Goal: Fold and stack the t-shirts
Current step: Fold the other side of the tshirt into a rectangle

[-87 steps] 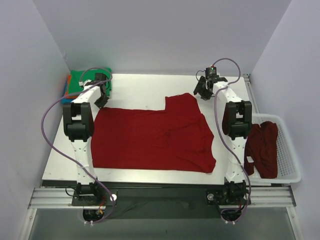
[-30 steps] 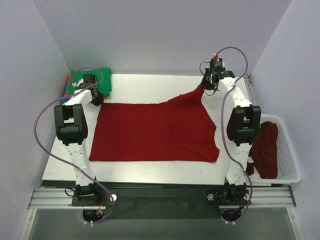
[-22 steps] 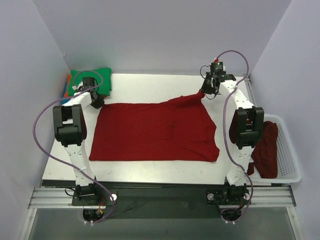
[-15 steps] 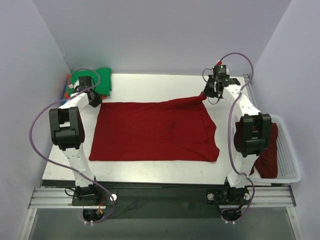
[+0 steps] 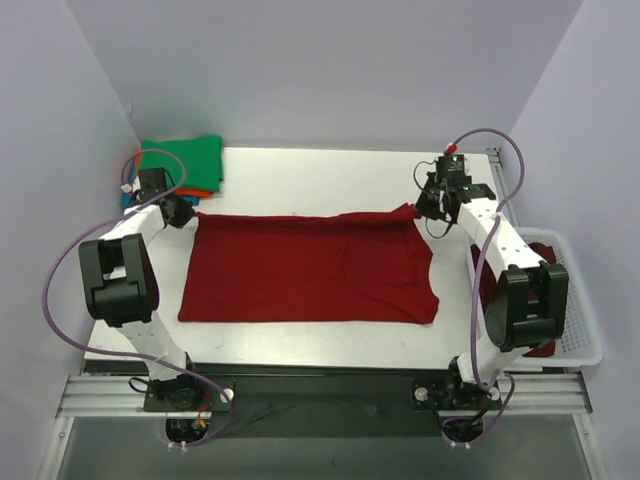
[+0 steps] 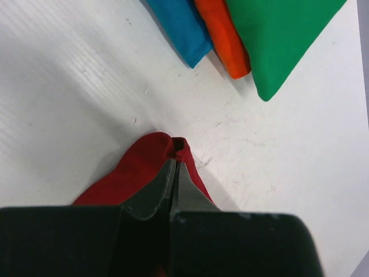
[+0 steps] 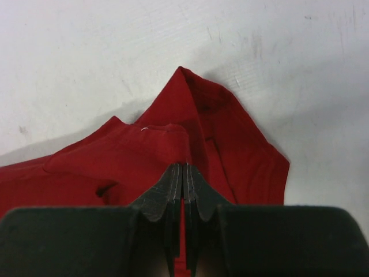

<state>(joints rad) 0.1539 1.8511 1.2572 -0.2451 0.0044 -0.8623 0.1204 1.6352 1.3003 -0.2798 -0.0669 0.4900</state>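
The left gripper point(image 6: 174, 164) and right gripper point(image 7: 183, 170), each pinching a far corner of the dark red t-shirt point(image 5: 310, 265), have moved apart. The shirt now lies stretched flat between them, probably ready for folding.

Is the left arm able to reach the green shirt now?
Likely yes: the green shirt lies just ahead of the left tool, bare table between. But that tool is shut on a corner of the red shirt and must release first.
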